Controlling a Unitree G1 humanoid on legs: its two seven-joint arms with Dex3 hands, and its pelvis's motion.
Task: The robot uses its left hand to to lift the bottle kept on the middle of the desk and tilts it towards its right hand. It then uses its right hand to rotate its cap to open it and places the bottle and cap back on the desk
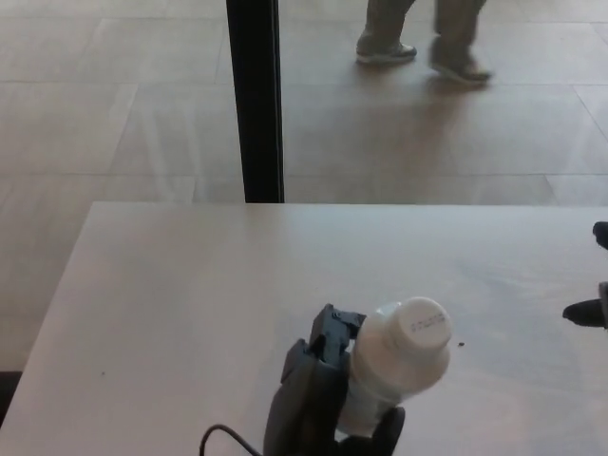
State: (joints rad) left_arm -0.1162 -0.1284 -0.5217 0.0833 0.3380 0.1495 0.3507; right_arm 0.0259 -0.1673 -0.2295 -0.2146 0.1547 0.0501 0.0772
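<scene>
Soft, even daylight (faint shadows), slightly blurry throughout.
</scene>
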